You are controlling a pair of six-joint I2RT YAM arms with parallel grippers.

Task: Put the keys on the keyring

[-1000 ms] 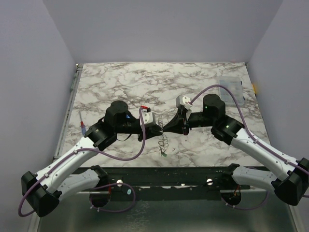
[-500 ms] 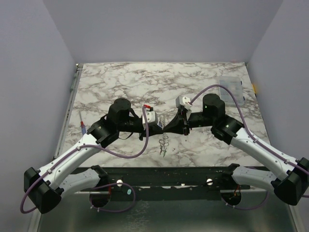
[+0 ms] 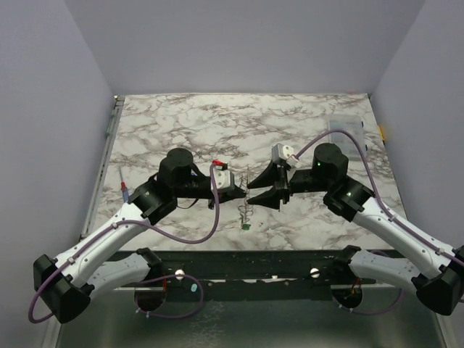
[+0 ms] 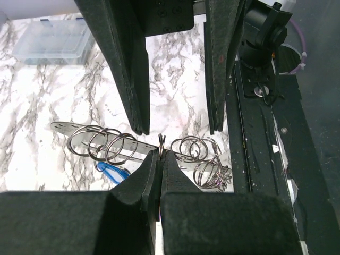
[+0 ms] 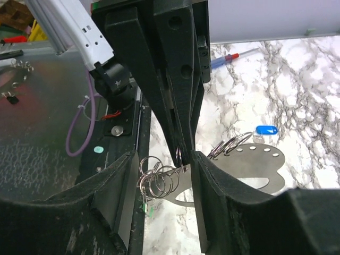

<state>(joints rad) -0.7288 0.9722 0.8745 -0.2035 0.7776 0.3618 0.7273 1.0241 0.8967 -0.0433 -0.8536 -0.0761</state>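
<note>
The keyring (image 4: 139, 151) is a flat, pale metal oval with small holes, held up in the air between both grippers and strung with several small wire rings (image 4: 106, 144). My left gripper (image 4: 160, 155) is shut on its edge, with one small ring sticking up between the tips. My right gripper (image 5: 166, 178) stands open, its fingers (image 5: 121, 183) on either side of the keyring's end and apart from it. A blue key (image 5: 266, 129) hangs at the far end and a green key (image 3: 246, 226) dangles at the near end. From above, the keyring (image 3: 248, 190) sits between the left gripper (image 3: 241, 193) and the right gripper (image 3: 262, 187).
A clear plastic compartment box (image 3: 346, 130) stands at the back right of the marble table (image 3: 181, 123). A thin screwdriver with a red-and-blue handle (image 3: 123, 188) lies by the left edge. The black rail (image 3: 246, 261) with the arm bases runs along the near edge.
My left gripper moved in and shut on the keyring. My right gripper, shut before, has opened and let go, and its arm has drawn slightly to the right.
</note>
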